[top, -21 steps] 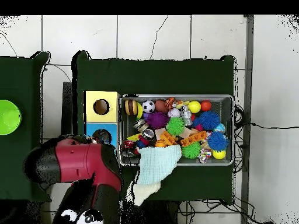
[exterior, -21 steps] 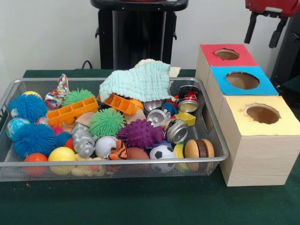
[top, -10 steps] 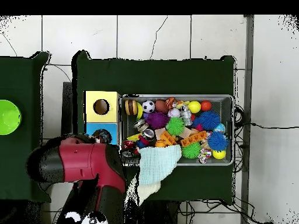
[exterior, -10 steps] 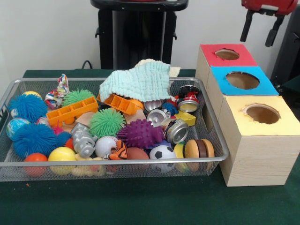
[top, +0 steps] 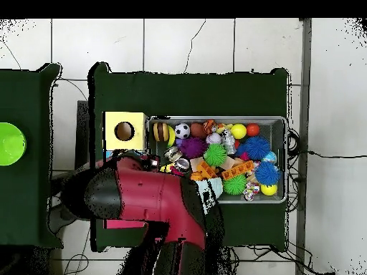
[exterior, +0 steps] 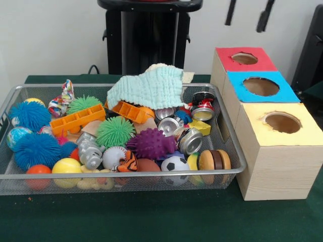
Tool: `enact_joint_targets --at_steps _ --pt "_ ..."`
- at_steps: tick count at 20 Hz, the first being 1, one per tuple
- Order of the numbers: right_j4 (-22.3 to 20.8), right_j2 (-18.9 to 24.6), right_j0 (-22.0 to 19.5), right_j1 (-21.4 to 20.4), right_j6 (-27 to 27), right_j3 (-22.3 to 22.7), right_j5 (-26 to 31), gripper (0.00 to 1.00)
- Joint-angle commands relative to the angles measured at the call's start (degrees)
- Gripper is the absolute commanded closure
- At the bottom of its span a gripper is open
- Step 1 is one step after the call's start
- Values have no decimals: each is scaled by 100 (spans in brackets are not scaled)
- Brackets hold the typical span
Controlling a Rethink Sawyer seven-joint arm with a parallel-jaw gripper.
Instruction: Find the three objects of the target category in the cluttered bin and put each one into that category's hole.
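**Claw empty and wide, targets lying in the right part of the bin**

You are working with a crowded wire bin. Its near rim is standing just in front of the toy burger and the soccer ball, so there is almost no free room on this side for the fingers to go down.

The pictures are not telling which category is the target. If it is the metal cans, they are lying in the right half of the bin, behind the burger and beside the purple spiky ball. I am judging them as light, stiff and smooth, so they are probably slipping or rolling easily. Taking one across its round side looks safer than by the rim. The spiky ball is touching the nearest can, and it looks soft and likely to give way.

Further back, the pale knitted cloth is hanging over the far rim and may be hiding more things.

To the right, the yellow box, the blue box and the red box are standing close beside the bin, each with its hole open upward and free room above.

The gripper is hanging high at the far side, near the red box, fingers well apart and holding nothing.
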Motion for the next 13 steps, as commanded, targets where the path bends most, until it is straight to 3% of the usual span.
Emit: enact_joint_targets --at_steps 1,9,13 --pt "-160 444 -1026 -696 -627 566 383 0" --pt "-322 1028 -2399 -965 -1327 746 -251 0" --pt "-291 1550 -3248 -1213 -1801 1148 -520 0"
